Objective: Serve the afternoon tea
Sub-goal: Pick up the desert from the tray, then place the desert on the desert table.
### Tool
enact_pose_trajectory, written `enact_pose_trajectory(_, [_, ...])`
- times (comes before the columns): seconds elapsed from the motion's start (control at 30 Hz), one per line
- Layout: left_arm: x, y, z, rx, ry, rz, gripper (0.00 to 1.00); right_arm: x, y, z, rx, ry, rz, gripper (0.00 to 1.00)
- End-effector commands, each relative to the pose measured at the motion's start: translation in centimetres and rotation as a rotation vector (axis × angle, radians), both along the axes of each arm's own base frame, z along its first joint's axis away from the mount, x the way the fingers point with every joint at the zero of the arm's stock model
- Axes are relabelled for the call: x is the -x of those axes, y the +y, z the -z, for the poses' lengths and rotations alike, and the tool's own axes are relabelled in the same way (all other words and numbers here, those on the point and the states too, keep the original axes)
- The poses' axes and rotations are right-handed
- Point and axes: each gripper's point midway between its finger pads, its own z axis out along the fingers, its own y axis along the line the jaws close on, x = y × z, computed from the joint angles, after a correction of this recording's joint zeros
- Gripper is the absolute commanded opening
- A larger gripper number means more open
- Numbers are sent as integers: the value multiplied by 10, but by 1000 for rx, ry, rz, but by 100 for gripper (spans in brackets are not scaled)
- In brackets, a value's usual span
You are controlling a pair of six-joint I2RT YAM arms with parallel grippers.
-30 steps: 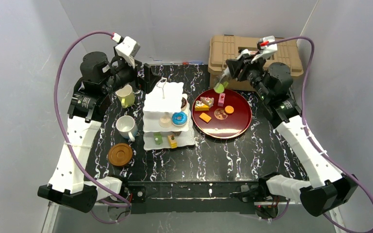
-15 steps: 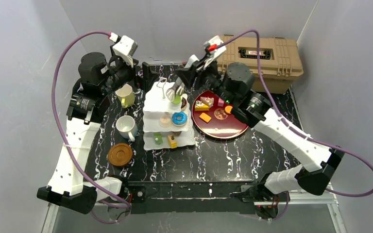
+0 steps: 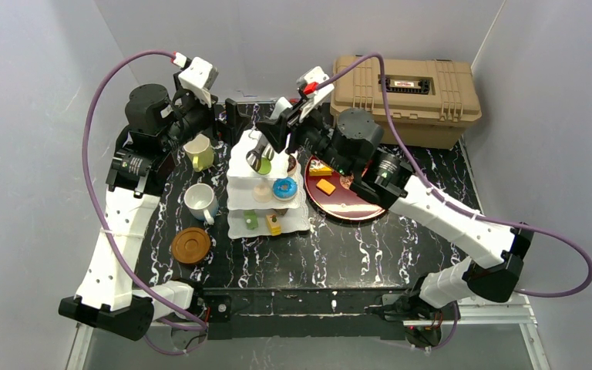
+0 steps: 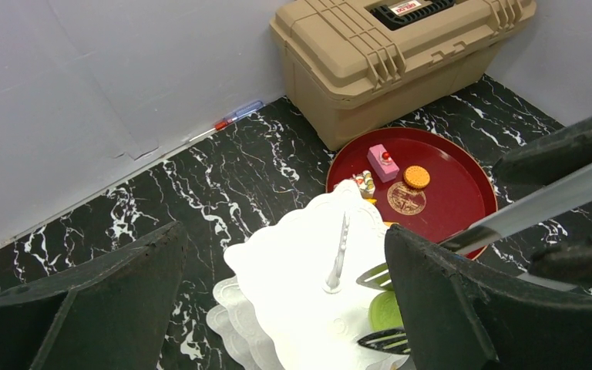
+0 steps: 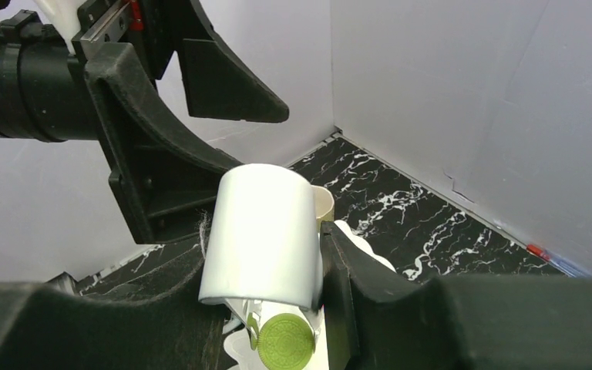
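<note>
The white three-tier cake stand (image 3: 248, 183) stands mid-table with a blue doughnut (image 3: 284, 187) and other toy pastries on its lower tiers. My right gripper (image 3: 279, 131) is shut on white-handled metal tongs (image 5: 262, 231), which pinch a green cookie (image 5: 285, 343) just over the stand's top tier (image 4: 301, 285). The cookie also shows in the left wrist view (image 4: 385, 310). My left gripper (image 4: 285, 308) is open and empty, behind the stand next to the pale yellow-green mug (image 3: 199, 152). The white mug (image 3: 200, 202) and a brown coaster (image 3: 190, 245) sit at the left.
A round red tray (image 3: 370, 202) right of the stand holds several pastries, one an orange piece (image 3: 325, 186). The tan ribbed case (image 3: 408, 89) stands at the back right. A red-handled tool (image 4: 235, 116) lies along the back wall. Grey walls close in on three sides.
My right arm swung left from beside the tan case, across the red tray, to above the stand's top tier, carrying the green cookie in the tongs. The left arm hardly moved.
</note>
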Motion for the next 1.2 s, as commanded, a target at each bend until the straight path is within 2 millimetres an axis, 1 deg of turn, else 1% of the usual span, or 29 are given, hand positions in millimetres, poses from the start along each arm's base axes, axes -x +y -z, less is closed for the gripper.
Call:
enact_pose_trajectory(0.0, [8,3,-14,8,-48,-4,98,0,5,-31,-96,-67,17,22])
enact_pose_trajectory(0.1, [9,3,-15,8,-50,-5,98,-4,5,-28,-93,-79,44,22])
enact_pose_trajectory(0.23, [9,4,-15,9,-52,-7,98,-10,-5,-26,-88,-100,103,22])
enact_pose_trajectory(0.4, [10,3,-17,15,-53,-3,98,-11,-13,-25,-89,-110,127,24])
enact_pose_trajectory(0.57, [11,2,-17,18,-52,1,98,-12,-18,-22,-77,-109,148,31])
enact_pose_trajectory(0.67, [11,3,-17,15,-53,0,98,-11,-19,-23,-79,-107,145,42])
enact_pose_trajectory(0.83, [11,3,-18,15,-54,2,98,-6,-27,-34,-107,-112,145,48])
enact_pose_trajectory(0.9, [11,3,-18,14,-55,2,98,-5,-30,-37,-116,-111,144,52])
enact_pose_trajectory(1.07, [12,3,-20,16,-61,3,98,-5,-29,-33,-103,-100,143,56])
enact_pose_trajectory(1.17, [13,2,-20,15,-61,6,98,-5,-33,-34,-107,-98,156,54])
